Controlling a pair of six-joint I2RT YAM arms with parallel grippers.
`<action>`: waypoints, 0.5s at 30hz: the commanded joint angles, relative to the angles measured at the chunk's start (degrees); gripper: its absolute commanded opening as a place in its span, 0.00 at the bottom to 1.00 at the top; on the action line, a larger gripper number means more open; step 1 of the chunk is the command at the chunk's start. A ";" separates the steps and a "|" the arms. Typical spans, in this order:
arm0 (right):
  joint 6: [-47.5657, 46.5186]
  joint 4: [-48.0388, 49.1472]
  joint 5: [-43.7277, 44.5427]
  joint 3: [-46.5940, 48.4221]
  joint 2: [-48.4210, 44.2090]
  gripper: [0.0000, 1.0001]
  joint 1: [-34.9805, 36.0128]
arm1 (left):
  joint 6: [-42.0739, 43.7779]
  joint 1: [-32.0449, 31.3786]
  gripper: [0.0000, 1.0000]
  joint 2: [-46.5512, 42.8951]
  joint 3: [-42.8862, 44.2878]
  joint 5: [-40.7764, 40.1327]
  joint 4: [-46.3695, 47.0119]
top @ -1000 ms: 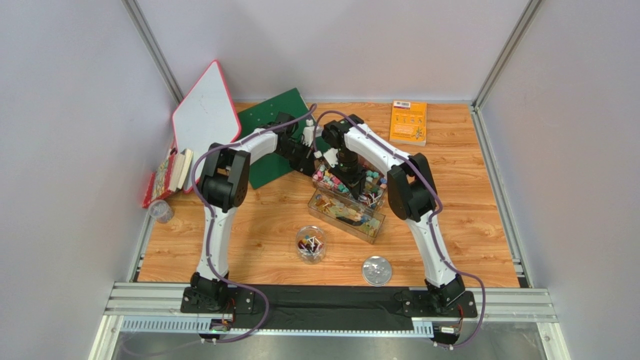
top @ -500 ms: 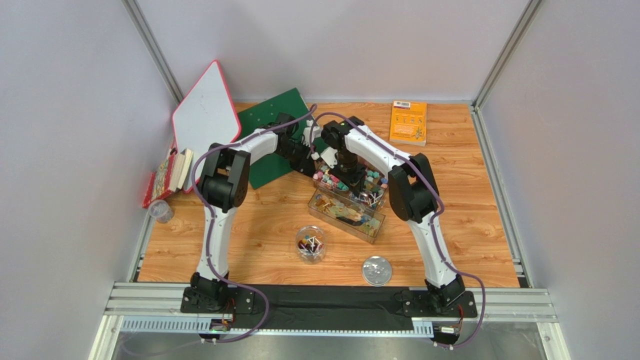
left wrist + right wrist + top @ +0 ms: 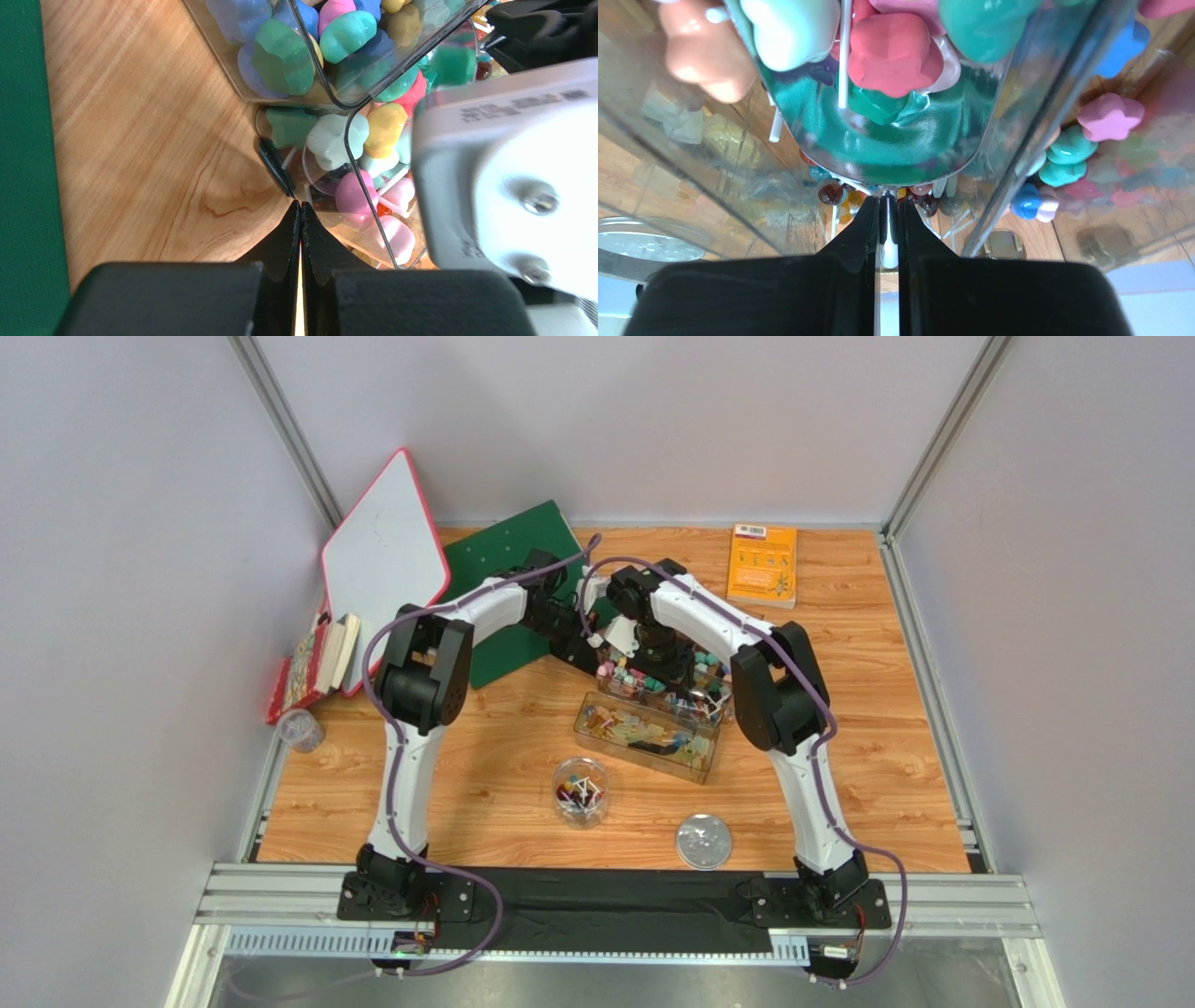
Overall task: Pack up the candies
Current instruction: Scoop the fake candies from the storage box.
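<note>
My right gripper (image 3: 889, 207) is clamped on the thin silver handle of the shiny metal scoop (image 3: 878, 147). Its bowl runs straight ahead of the fingertips, inside the clear plastic bin (image 3: 706, 700), with flower-shaped multicoloured candies (image 3: 892, 52) heaped on it. My left gripper (image 3: 300, 210) is pinched together on nothing, tips just outside the bin's corner. What matters for the next move is that the small round clear jar (image 3: 579, 791) lies toward the bases, past the 2nd clear box (image 3: 648, 738). So I judge the loaded scoop must come back toward me, kept level.
</note>
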 commanded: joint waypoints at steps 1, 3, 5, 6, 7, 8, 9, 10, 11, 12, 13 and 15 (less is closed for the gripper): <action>-1.28 11.61 -5.34 -1.96 -2.21 0.00 -2.07 | -0.29 -1.84 0.08 -3.03 1.46 5.17 -2.40; -0.75 12.49 -9.47 -4.16 -3.09 0.00 -3.30 | -0.03 -1.41 0.13 -3.64 1.19 4.46 -2.49; -1.27 14.33 -11.85 -7.83 -5.11 0.00 -5.15 | 0.50 -0.97 0.18 -3.91 1.37 3.94 -3.02; -1.62 15.99 -12.56 -9.07 -5.82 0.00 -5.59 | 0.85 -0.44 0.19 -4.34 1.54 3.67 -3.37; -1.89 17.05 -12.74 -10.04 -7.13 0.00 -6.11 | 1.11 -0.18 0.20 -4.52 1.72 3.50 -3.98; -2.24 17.58 -12.83 -11.10 -7.66 0.00 -6.21 | 1.55 0.09 0.20 -4.61 1.98 3.41 -4.25; -2.76 18.55 -13.09 -12.33 -8.63 0.00 -6.29 | 1.82 0.79 0.20 -5.22 2.07 3.49 -4.51; -2.77 19.34 -13.36 -13.12 -9.24 0.00 -6.47 | 2.43 1.14 0.20 -5.31 2.25 3.49 -5.30; -2.77 20.13 -13.45 -13.74 -9.86 0.00 -6.56 | 2.70 1.41 0.20 -5.40 2.77 3.58 -5.91; -2.85 21.10 -13.45 -14.79 -10.48 0.00 -6.56 | 3.22 2.02 0.20 -5.58 3.12 3.58 -6.53; -3.03 21.54 -13.19 -15.15 -11.53 0.00 -6.56 | 4.27 2.37 0.21 -5.67 3.39 3.49 -7.93; -3.29 22.68 -13.18 -15.85 -13.46 0.00 -6.56 | 5.24 3.16 0.22 -5.75 4.53 3.32 -9.43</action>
